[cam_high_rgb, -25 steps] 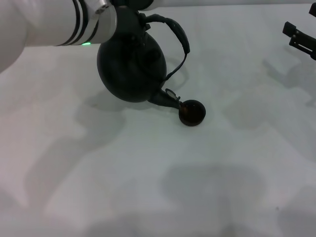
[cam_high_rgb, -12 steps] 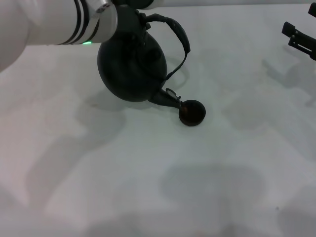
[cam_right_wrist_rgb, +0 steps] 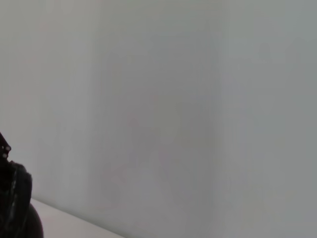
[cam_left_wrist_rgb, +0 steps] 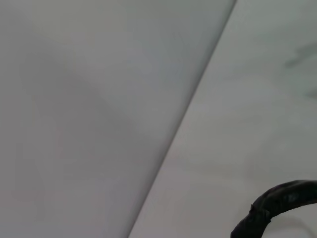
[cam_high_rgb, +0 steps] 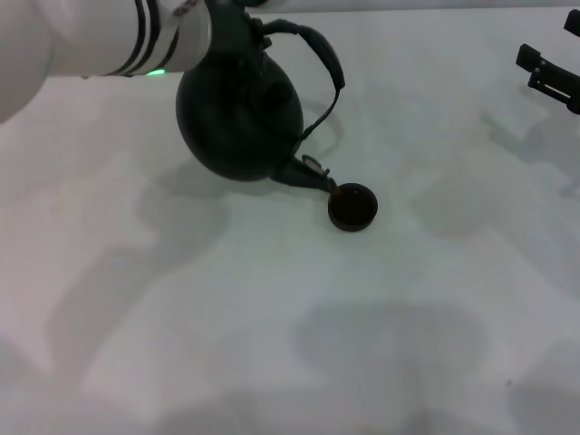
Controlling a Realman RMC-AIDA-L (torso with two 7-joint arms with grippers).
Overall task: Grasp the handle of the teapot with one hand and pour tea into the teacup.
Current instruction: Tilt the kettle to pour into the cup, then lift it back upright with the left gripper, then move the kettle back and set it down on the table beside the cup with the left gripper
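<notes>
Left gripper over tilted teapot, spout above teacup

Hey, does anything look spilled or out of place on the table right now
No spill shows on the table. The teapot hangs tilted from the left arm, spout down at the rim of the teacup, as a pour would need. The cup stands upright. The right gripper sits idle at the far right edge.

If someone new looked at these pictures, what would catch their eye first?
The big black teapot, held tilted by the left arm at the table's far left, its spout over the rim of the tiny teacup. The right gripper sits idle at the far right edge.
</notes>
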